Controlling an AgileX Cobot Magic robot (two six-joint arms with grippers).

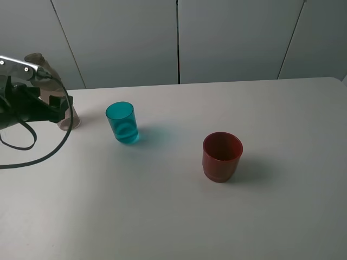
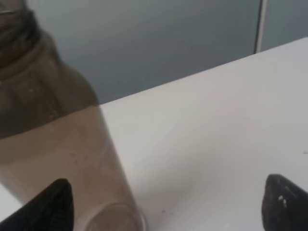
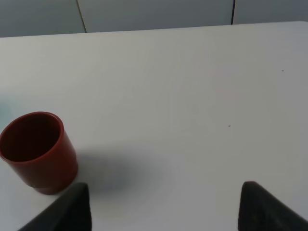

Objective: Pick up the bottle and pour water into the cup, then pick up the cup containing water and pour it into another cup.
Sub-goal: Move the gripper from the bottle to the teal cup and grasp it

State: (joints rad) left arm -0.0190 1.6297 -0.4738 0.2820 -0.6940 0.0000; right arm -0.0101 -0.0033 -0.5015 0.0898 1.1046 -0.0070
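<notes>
The smoky grey-brown bottle (image 1: 39, 60) stands at the far left of the table, partly filled and without a cap. It looms large in the left wrist view (image 2: 53, 130). My left gripper (image 1: 58, 110) is open beside the bottle, which sits close to one fingertip (image 2: 48, 209); the other fingertip (image 2: 284, 202) is far off. The teal cup (image 1: 121, 122) stands upright just right of the bottle. The red-brown cup (image 1: 222, 156) stands upright mid-table and shows in the right wrist view (image 3: 36, 151). My right gripper (image 3: 168, 211) is open and empty, behind that cup.
The white table (image 1: 179, 216) runs back to a grey panelled wall (image 1: 179, 38). A black cable (image 1: 32, 146) loops from my left arm down over the table's left side.
</notes>
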